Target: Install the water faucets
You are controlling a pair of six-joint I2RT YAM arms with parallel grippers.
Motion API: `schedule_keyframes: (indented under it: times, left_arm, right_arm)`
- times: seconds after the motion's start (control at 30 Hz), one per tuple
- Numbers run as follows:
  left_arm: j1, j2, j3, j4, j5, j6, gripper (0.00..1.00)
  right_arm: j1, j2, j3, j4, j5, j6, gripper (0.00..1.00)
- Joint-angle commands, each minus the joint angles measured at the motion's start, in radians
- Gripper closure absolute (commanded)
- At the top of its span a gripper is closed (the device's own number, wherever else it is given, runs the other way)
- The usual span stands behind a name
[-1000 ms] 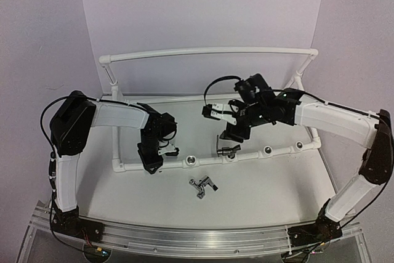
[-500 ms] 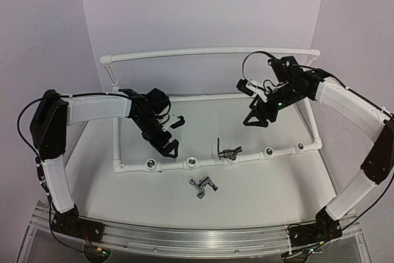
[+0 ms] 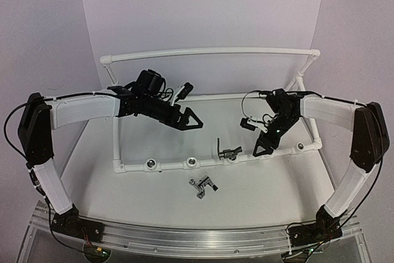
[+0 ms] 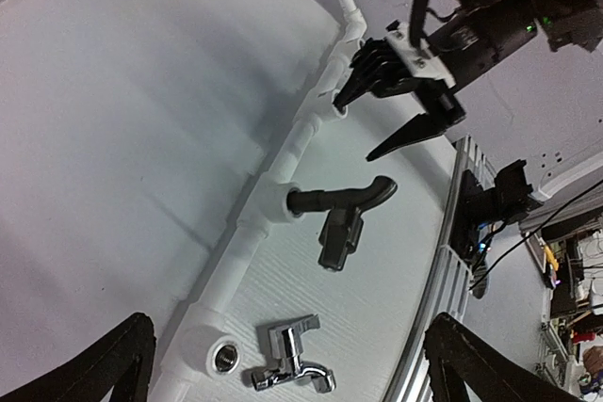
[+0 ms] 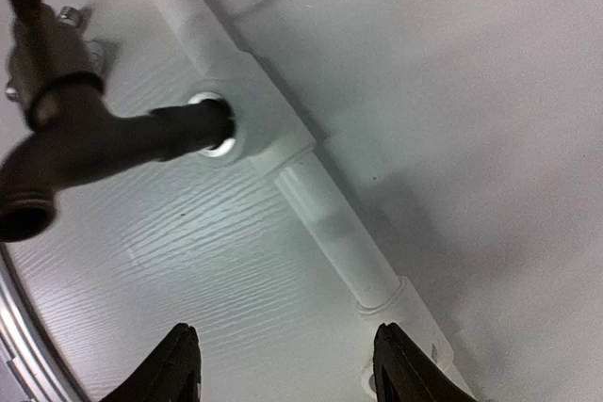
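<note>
My left pincer [image 3: 188, 108] hangs upper left of centre in the top view. Its jaws are spread wide with nothing between them, and its tips aim right over the floor inside the white pipe frame [image 3: 114, 129]. The frame's front rail [image 3: 172, 165] crosses the middle of that view and lies between this pincer and the near part of the table [image 3: 123, 204]. Two silver-ringed sockets [image 3: 149, 164] sit unfilled on the rail's left half.

Below the rail, lower centre, the loose faucet [image 3: 203, 185] lies on its side on the table. It looks shiny in my left wrist view, and its long axis runs lower left to upper right in the top view.

Just right of centre, the other faucet [image 3: 229, 151] sits in a rail socket. In the left wrist view its stem sticks out of the socket toward the right, the spout curls upward at its end, and the handle hangs downward.

Right of it, my right pincer [image 3: 254, 137] hovers over the rail with jaws apart and holding nothing. Its tips aim down-left, near that faucet but apart from it. An end socket [image 3: 299, 146] shows at the rail's right.
</note>
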Motion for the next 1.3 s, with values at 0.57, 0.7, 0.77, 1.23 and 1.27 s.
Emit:
schedule_keyframes:
  times: [0.57, 0.7, 0.77, 1.23, 1.27]
  left_arm:
    - [-0.163, 0.209, 0.118, 0.163, 0.035, 0.024, 0.34]
    - [-0.185, 0.209, 0.136, 0.154, 0.055, 0.090, 0.47]
    - [-0.196, 0.200, 0.141, 0.140, 0.052, 0.125, 0.55]
    - [-0.266, 0.153, 0.138, -0.060, -0.004, 0.398, 0.81]
    - [-0.273, 0.154, 0.138, -0.071, -0.032, 0.421, 0.81]
  right_arm:
    - [-0.016, 0.158, -0.134, 0.337, 0.292, 0.075, 0.54]
    - [-0.013, 0.190, -0.118, 0.337, 0.294, 0.099, 0.70]
    - [-0.009, 0.206, -0.111, 0.336, 0.298, 0.112, 0.78]
    - [-0.003, 0.287, -0.016, 0.292, 0.270, 0.207, 1.00]
    - [-0.003, 0.289, -0.013, 0.287, 0.270, 0.209, 1.00]
